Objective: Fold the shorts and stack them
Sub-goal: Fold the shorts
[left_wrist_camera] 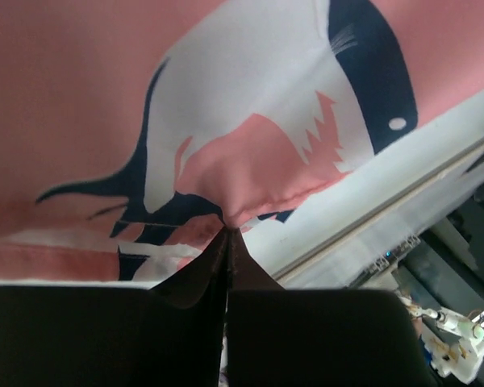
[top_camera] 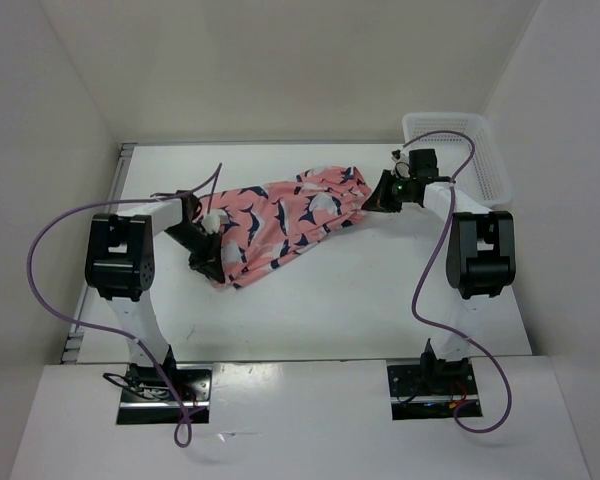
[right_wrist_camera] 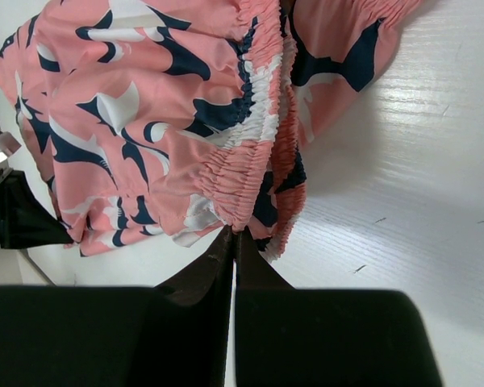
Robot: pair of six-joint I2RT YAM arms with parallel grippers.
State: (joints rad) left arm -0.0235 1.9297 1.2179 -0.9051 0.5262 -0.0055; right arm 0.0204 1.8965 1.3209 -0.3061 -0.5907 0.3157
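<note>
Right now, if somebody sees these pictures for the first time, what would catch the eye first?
The coral-pink shorts with navy and white whale shapes stand out, stretched across the middle of the white table. The left end effector is shut on their left end, and the right end effector is shut on the gathered waistband. A white mesh basket sits at the far right corner.

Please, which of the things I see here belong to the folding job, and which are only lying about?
Belong to the job: soft coral-pink fabric shorts with navy and white whale print; left gripper; right gripper; both shut on them.
Only lying about: white plastic mesh basket at the far right corner.
</note>
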